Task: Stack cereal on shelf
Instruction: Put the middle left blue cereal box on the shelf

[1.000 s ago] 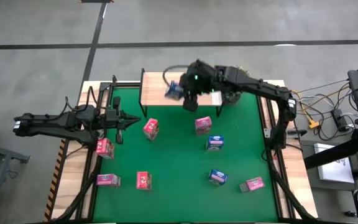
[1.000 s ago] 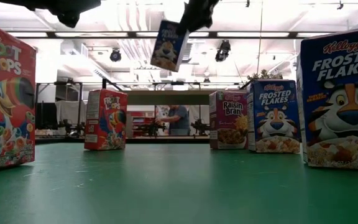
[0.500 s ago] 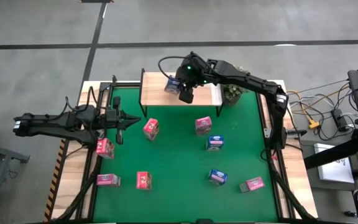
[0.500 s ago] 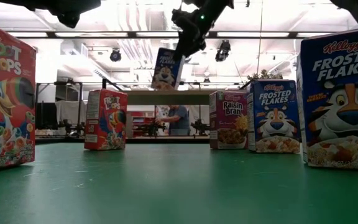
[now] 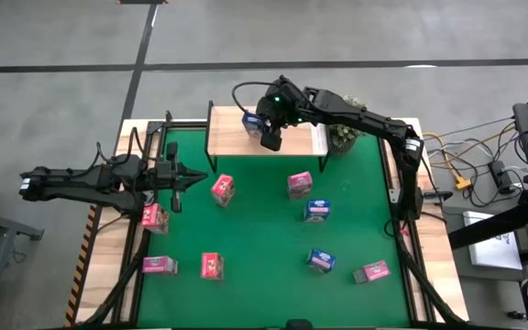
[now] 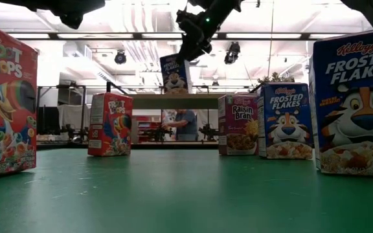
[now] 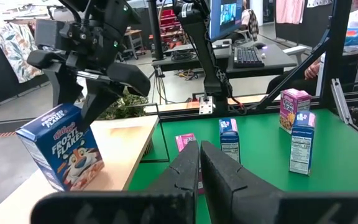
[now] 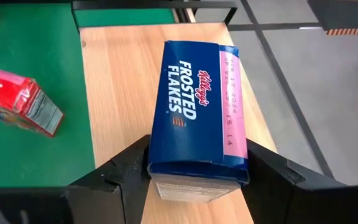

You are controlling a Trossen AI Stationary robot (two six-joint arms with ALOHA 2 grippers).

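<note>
High view: the right gripper (image 5: 267, 131) has moved over the shelf (image 5: 227, 137), its blue Frosted Flakes box (image 5: 250, 119) mostly hidden; low view: the box (image 6: 174, 73) is now tilted at the shelf (image 6: 173, 101); left wrist view: left gripper (image 7: 199, 163) pinched closed beside the shelf; right wrist view: fingers (image 8: 126, 171) flank the box, contact unclear.

Grey concrete floor (image 5: 62, 37), bright ceiling lights (image 6: 290, 16).
</note>
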